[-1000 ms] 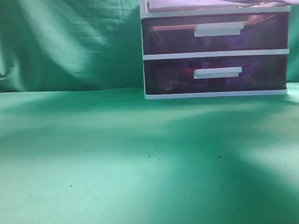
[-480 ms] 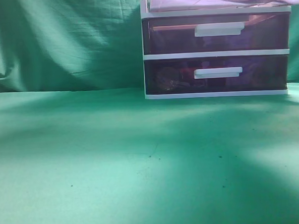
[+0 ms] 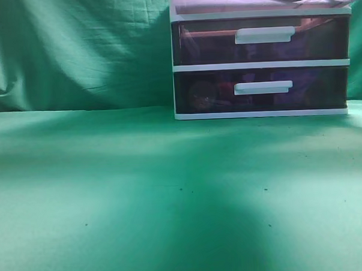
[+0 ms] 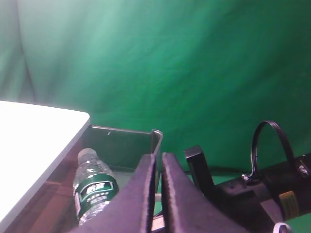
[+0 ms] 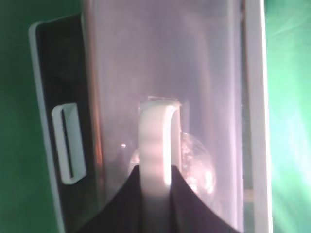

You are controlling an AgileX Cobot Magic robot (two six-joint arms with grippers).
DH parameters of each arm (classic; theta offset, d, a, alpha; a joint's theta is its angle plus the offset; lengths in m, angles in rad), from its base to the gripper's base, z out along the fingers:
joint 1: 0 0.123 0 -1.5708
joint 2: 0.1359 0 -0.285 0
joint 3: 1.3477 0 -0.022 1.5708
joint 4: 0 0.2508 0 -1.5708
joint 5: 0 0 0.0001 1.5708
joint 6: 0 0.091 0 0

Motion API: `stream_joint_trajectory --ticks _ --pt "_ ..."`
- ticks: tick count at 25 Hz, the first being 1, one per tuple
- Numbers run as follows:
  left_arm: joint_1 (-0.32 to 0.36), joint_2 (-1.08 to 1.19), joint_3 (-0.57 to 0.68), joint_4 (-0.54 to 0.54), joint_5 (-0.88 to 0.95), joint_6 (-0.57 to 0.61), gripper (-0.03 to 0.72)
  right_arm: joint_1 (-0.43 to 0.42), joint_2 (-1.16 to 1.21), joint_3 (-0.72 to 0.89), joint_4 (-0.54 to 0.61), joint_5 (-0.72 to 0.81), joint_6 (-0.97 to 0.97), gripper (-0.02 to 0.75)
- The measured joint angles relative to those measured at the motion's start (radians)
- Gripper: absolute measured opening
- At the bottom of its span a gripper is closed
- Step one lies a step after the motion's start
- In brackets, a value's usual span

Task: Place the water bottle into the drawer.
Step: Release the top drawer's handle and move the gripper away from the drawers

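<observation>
A clear water bottle (image 4: pixel 92 188) with white cap and green label lies in the open top drawer (image 4: pixel 127 148); the left hand (image 4: pixel 159 194) is pinched narrow, and the right hand (image 5: pixel 156 194) grips the drawer handle (image 5: pixel 156 145).

Water bottle (image 4: pixel 92 187): clear plastic, white cap, dark green label with white lettering. Lies on its side inside the open top drawer (image 4: pixel 124 148), cap toward the drawer's far wall, near the left side next to the white cabinet top. In the right wrist view it shows only as a blurred clear shape (image 5: pixel 194 167) behind the drawer's translucent front.

Drawer: dark smoky translucent walls, pulled out of the cabinet; its white handle (image 5: pixel 156 148) is upright in the right wrist view.
</observation>
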Motion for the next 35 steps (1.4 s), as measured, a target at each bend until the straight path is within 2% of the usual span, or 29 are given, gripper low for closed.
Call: stream_joint_trajectory --ticks 8,18,22,30,32,35 --pt "-0.006 -0.007 0.0 0.0 -0.004 0.0 0.0 0.001 0.121 -0.145 0.044 0.012 -0.13 0.078" --pt "-0.015 -0.007 0.0 0.0 -0.004 0.0 0.0 -0.092 0.314 -0.375 0.041 -0.042 -0.15 0.078" --pt "-0.021 -0.007 0.0 0.0 -0.004 0.0 0.0 -0.155 0.346 -0.427 0.022 -0.167 -0.179 0.078" --pt "-0.03 -0.007 0.0 0.0 -0.004 0.0 0.0 -0.325 0.355 -0.458 -0.01 -0.548 -0.202 0.078" --pt "-0.038 -0.007 0.0 0.0 -0.004 0.0 0.0 -0.34 0.355 -0.461 -0.008 -0.586 -0.207 0.078" --pt "-0.042 -0.007 0.0 0.0 -0.004 0.0 0.0 -0.344 0.359 -0.461 0.077 -0.59 -0.229 0.078"
